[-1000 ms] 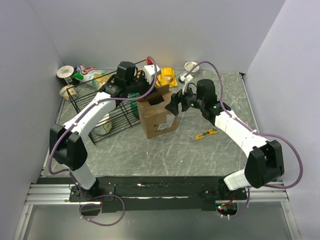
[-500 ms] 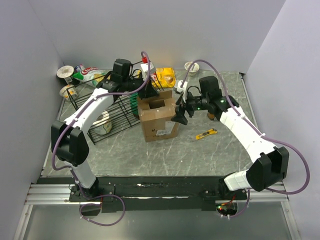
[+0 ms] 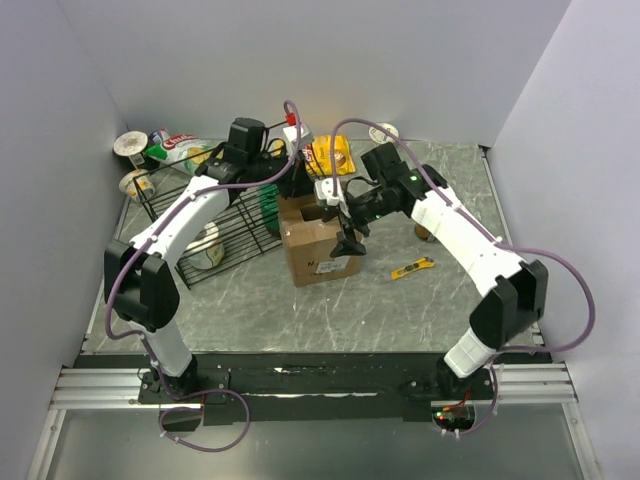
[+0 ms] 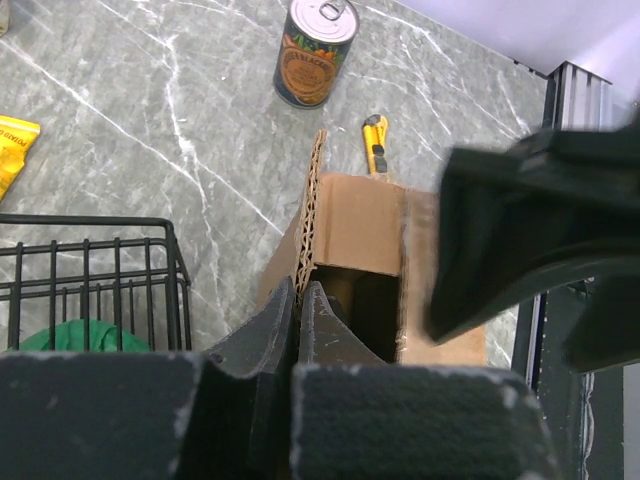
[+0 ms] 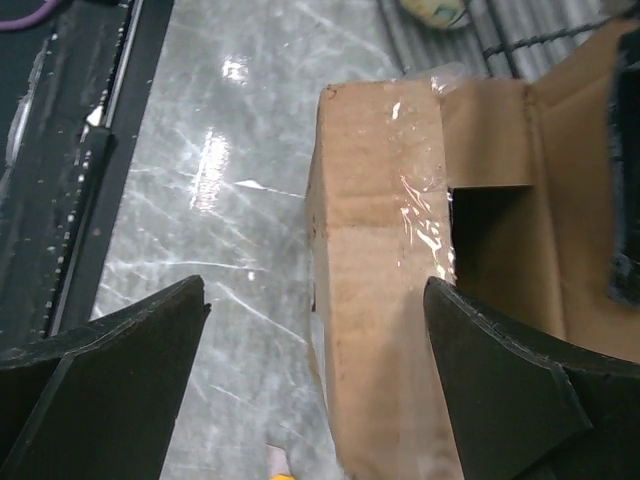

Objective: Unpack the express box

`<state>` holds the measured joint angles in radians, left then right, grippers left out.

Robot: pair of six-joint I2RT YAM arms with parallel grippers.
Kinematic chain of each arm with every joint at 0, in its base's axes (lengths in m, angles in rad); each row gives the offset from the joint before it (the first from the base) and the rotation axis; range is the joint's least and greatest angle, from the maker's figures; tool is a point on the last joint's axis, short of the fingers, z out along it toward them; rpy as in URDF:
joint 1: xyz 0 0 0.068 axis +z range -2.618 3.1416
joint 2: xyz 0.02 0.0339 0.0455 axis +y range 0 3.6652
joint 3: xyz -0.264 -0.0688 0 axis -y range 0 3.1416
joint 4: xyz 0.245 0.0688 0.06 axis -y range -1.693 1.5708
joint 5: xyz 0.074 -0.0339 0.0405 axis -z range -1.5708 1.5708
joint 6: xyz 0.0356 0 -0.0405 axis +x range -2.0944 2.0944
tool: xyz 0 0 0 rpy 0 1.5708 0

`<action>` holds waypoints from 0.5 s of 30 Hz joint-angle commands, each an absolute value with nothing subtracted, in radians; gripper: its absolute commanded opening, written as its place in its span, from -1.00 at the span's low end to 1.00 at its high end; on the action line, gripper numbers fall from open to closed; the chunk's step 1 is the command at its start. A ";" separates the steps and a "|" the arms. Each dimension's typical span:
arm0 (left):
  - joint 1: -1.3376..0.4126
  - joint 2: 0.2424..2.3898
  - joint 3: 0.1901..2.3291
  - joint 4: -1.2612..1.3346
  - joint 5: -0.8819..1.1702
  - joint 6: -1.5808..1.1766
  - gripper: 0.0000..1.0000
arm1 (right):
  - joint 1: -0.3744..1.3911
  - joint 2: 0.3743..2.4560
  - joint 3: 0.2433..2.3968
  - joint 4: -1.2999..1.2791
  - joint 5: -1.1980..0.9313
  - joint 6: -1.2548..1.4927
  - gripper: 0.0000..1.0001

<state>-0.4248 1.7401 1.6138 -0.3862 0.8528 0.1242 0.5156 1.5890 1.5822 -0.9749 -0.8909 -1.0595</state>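
Note:
The express box, a brown cardboard carton with a small white label, stands mid-table with its top open. My left gripper is shut on the box's rear flap; in the left wrist view the fingertips pinch the flap's corrugated edge above the dark inside of the box. My right gripper hangs open over the box's right side. In the right wrist view its jaws stand wide apart over a taped top flap, touching nothing. What lies inside the box is hidden.
A black wire basket holding a green thing stands just left of the box. A yellow utility knife lies to the right, a tin can beyond it. A yellow snack bag, bowls and packets sit along the back wall.
My right gripper swung left from beside the box to above its right side and opened a little wider. The box settled square. My left gripper kept hold of the flap.

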 commanded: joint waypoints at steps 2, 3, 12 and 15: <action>-0.451 1.689 1.580 -0.413 0.904 0.092 -0.98 | 0.518 1.654 1.667 -0.971 -0.896 -0.993 0.92; -0.451 1.686 1.574 -0.413 0.904 0.089 -0.98 | 0.517 1.652 1.664 -0.954 -0.897 -0.980 0.92; -0.460 1.663 1.543 -0.400 0.910 0.080 -0.98 | 0.525 1.664 1.626 -0.925 -0.802 -0.948 0.95; -0.459 1.661 1.543 -0.397 0.893 0.074 -0.98 | 0.525 1.667 1.612 -0.949 -0.795 -0.959 0.90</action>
<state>-0.4500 1.6966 1.5578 -0.3710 0.8673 0.1074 0.5194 1.6592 1.6157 -0.9260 -0.8215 -0.9577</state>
